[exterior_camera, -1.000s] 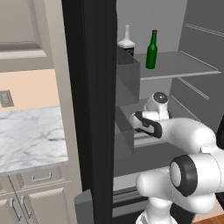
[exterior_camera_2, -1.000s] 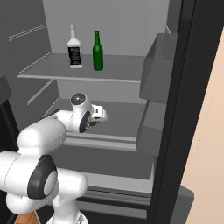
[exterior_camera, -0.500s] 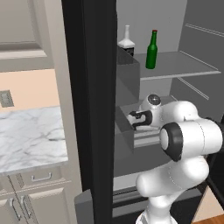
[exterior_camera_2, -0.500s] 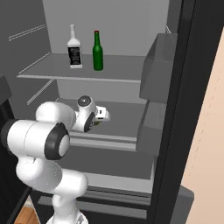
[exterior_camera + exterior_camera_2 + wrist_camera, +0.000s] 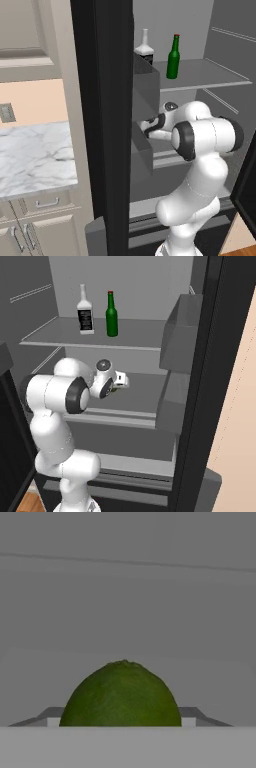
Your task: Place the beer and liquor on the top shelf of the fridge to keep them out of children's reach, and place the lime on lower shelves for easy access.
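Green and round, the lime (image 5: 120,694) is sitting between the fingers of my tool (image 5: 119,385), which is closing on it, with a grey finger end showing at each side of the fruit in the hand view. I am holding it inside the fridge (image 5: 170,351), over a lower shelf (image 5: 142,393) well beneath the top shelf (image 5: 135,338); whether the fruit is touching that shelf I cannot tell. Up on the top shelf the liquor (image 5: 85,313) and the beer (image 5: 112,316) are already standing upright, just beside each other, so I am judging the bottle part of the job done and the lime step the one in hand. From the left base view my tool (image 5: 150,127) is reaching in just behind the grey door bins (image 5: 145,90). Next, I am thinking, calls for lowering the lime until it is resting on the flat grey panel, then opening the fingers gently so the round fruit is not rolling toward the front edge, and drawing the arm back without brushing the bins.
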Controlling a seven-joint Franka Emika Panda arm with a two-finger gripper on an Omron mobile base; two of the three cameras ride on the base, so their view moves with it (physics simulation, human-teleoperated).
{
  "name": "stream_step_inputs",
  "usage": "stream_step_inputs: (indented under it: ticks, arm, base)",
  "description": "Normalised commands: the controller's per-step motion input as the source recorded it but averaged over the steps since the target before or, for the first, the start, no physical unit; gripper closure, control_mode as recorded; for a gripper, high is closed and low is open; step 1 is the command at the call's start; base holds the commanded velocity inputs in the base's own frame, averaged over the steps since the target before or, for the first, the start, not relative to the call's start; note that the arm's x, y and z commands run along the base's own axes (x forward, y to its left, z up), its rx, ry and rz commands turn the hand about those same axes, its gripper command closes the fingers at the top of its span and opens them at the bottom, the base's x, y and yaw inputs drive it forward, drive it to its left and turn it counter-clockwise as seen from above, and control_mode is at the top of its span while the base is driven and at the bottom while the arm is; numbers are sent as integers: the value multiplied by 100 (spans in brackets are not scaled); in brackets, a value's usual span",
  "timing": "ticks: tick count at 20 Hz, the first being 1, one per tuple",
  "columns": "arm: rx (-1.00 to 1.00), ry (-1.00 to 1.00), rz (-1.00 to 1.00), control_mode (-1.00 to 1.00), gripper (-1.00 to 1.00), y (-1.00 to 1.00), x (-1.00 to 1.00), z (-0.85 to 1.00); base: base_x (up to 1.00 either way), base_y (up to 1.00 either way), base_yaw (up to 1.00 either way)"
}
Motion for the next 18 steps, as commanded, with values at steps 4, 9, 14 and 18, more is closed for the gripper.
stream_step_inputs:
  ticks: [4, 9, 14, 18]
  arm:
    - [0, 0, 0, -100, -100, 0, 31, -52]
    - [0, 0, 0, -100, -100, 0, -15, -29]
    - [0, 0, 0, -100, -100, 0, -63, 0]
    - [-3, 0, 0, -100, -100, 0, -92, 0]
  base:
    - [0, 0, 0]
    - [0, 0, 0]
    - [0, 0, 0]
    - [0, 0, 0]
